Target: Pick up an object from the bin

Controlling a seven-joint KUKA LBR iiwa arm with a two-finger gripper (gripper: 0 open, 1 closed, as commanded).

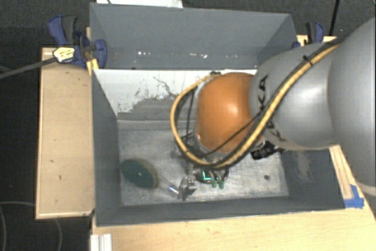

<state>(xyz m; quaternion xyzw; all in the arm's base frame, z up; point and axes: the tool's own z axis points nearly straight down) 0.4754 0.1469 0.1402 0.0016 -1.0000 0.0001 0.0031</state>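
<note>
My gripper hangs low over the bin floor near the front wall, at about the middle, under the arm's orange cover. A dark green round disc lies flat on the floor at the front left, a short way left of the gripper, with a clear handle that reaches the gripper's tip. Just left of the gripper's tip lies the handle's small pale bluish end. A small bright green piece shows at the gripper's right side; whether it is loose or part of the gripper I cannot make out.
The arm and its orange cover reach in from the right and hide the bin's middle and right floor. The front wall stands close behind the gripper's tip. Bare floor shows at the left around the disc.
</note>
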